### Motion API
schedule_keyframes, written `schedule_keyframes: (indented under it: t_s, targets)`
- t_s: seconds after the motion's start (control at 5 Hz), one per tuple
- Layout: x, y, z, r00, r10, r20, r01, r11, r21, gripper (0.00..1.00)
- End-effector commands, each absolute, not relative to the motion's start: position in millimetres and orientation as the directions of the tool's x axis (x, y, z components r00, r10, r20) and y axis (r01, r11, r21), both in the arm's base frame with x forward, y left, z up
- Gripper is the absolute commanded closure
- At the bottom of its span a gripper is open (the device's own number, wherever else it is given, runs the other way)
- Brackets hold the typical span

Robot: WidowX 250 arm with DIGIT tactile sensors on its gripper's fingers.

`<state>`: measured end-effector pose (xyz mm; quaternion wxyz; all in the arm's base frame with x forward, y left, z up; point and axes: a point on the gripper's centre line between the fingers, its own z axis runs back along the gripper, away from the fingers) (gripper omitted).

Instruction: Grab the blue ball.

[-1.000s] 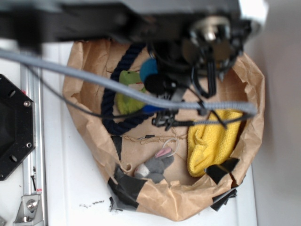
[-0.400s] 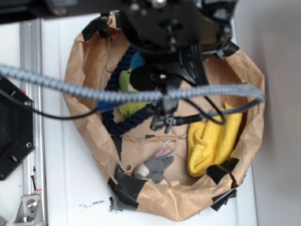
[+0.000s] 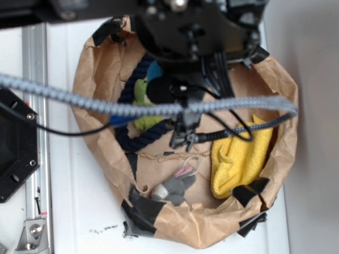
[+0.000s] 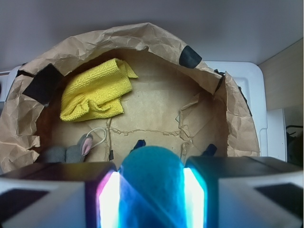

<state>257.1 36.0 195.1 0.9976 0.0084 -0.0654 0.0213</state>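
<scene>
Okay, scanning from the left: the dark blue rope (image 3: 127, 100) lies where it lay a second ago, curled along the left inside wall of the paper bag (image 3: 95, 74), with the green toy (image 3: 140, 95) tucked just beside it. What's changed is my arm: a second ago it hung lower with the ball plainly showing beside the toy, and it has since risen over that spot, then barely shifted in the last instant. From overhead only a sliver of the blue ball (image 3: 154, 69) peeks out at the arm's left edge now. On the wrist view the ball (image 4: 152, 183) fills the middle, and the gripper (image 4: 152, 194) has its jaws pressed against both sides of it. I judge the grab is made, though I can't tell whether the ball is off the bag floor. Further right, the grey bunny (image 3: 174, 188) and the yellow cloth (image 3: 238, 159) lie undisturbed, well apart from the ball.
</scene>
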Motion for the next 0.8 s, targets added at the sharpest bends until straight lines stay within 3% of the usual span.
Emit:
schedule_keyframes:
  t_s: [0.0, 0.4, 0.6]
  targets:
    - [257.2, 28.2, 207.5, 0.982, 0.051, 0.183, -0.055, 0.998, 0.013, 1.0]
    - [254.5, 29.9, 203.3, 0.976, 0.093, 0.198, -0.095, 0.995, -0.001, 1.0]
    - [250.5, 30.4, 198.5, 0.976, 0.115, 0.182, -0.121, 0.992, 0.021, 1.0]
